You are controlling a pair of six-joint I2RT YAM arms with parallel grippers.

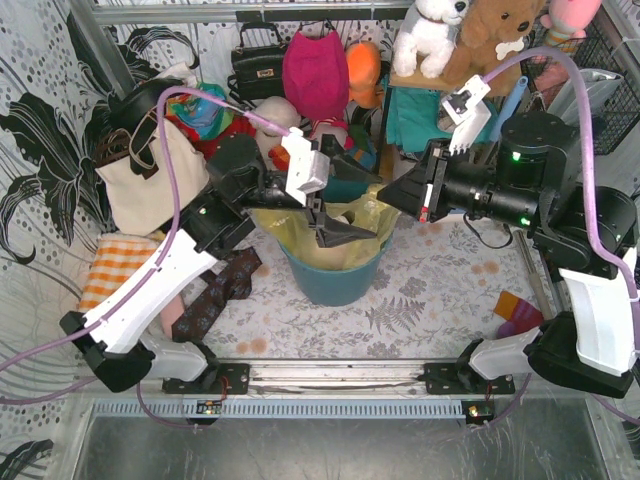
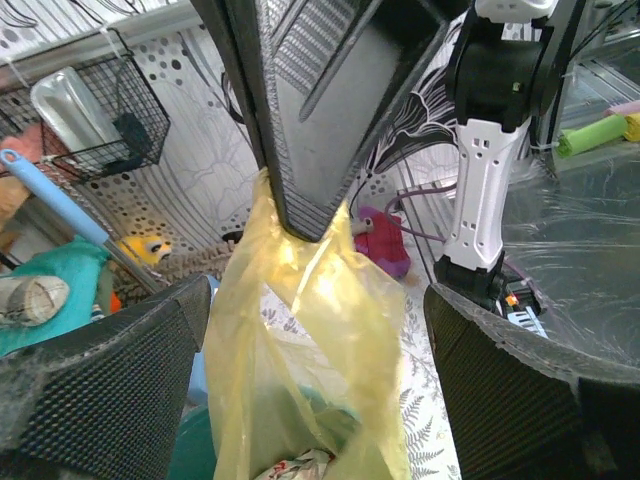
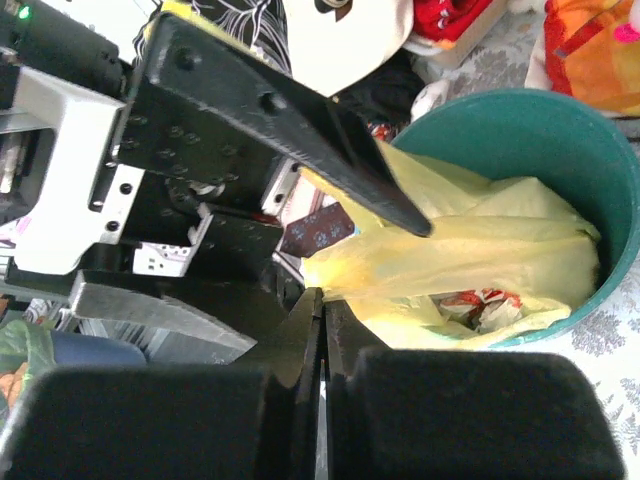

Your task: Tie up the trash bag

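The trash bag (image 1: 300,235) is thin yellow plastic, and it sits in a teal bin (image 1: 330,285) at the table's middle. Crumpled paper shows inside it (image 3: 470,305). My right gripper (image 1: 388,197) reaches in from the right and is shut on a gathered part of the bag's rim (image 3: 345,270), holding it up above the bin (image 3: 560,130). My left gripper (image 1: 372,208) is wide open. Its fingers (image 2: 100,380) stand on either side of the raised bag strip (image 2: 310,330) without touching it. The right gripper's shut jaws show from above in the left wrist view (image 2: 305,215).
A cream tote bag (image 1: 150,180) lies at the left. A dark patterned cloth (image 1: 215,290) and an orange checked cloth (image 1: 115,265) lie near the left arm. Plush toys (image 1: 480,35), a black handbag (image 1: 258,60) and a pink hat (image 1: 315,70) crowd the back. An orange and purple item (image 1: 520,310) lies at the right.
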